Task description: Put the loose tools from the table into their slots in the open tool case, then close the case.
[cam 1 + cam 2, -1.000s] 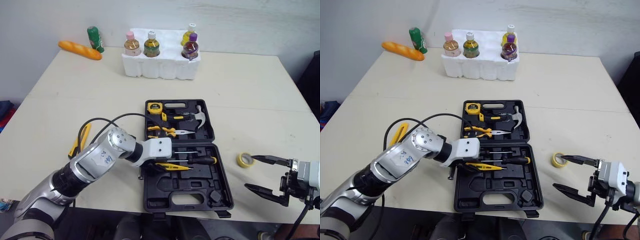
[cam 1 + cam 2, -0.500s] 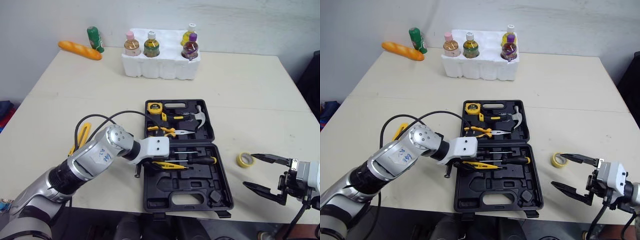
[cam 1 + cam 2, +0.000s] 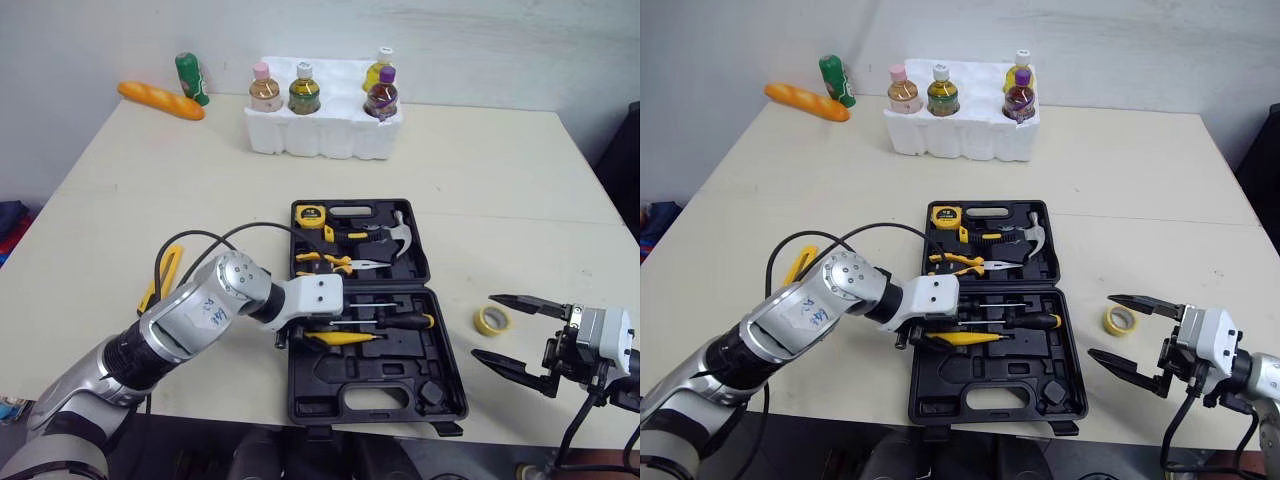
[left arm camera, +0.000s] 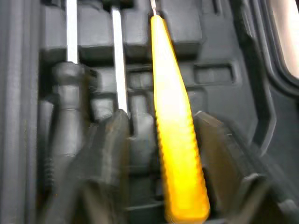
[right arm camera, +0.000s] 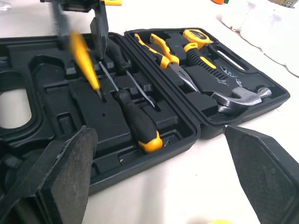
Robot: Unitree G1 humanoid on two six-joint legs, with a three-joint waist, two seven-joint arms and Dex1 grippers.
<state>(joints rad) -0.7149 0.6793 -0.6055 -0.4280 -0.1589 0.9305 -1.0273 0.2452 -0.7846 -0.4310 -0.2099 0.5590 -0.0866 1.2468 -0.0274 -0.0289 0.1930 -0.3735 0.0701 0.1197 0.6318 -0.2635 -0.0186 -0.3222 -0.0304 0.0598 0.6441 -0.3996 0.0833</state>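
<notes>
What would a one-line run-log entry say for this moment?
left gripper: at yellow-handled screwdriver over open black plastic tool case | right gripper: open beside yellow tape roll | yellow tool: loose on table

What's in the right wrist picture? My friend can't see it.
An open black plastic tool case holds yellow-handled pliers, a yellow tape measure, a steel claw hammer and a black, yellow-tipped screwdriver. The robot's right hand is open before it, fingers wide apart.

1 tool case [image 3: 375, 395] with 1 tape measure [image 3: 309, 215], 1 hammer [image 3: 400, 235], 1 pliers [image 3: 335, 262], 1 yellow screwdriver [image 3: 340, 338], 2 black-handled screwdrivers [image 3: 405, 321]. On counter [image 3: 480, 180]: 1 tape roll [image 3: 491, 320], 1 yellow tool [image 3: 165, 275], 1 foam tray [image 3: 320, 138], 4 bottles [image 3: 304, 90] in it, 1 green bottle [image 3: 190, 78], 1 bread loaf [image 3: 160, 100]. 2 pincers: left pincer [image 4: 159, 126], right pincer [image 3: 484, 327].
</notes>
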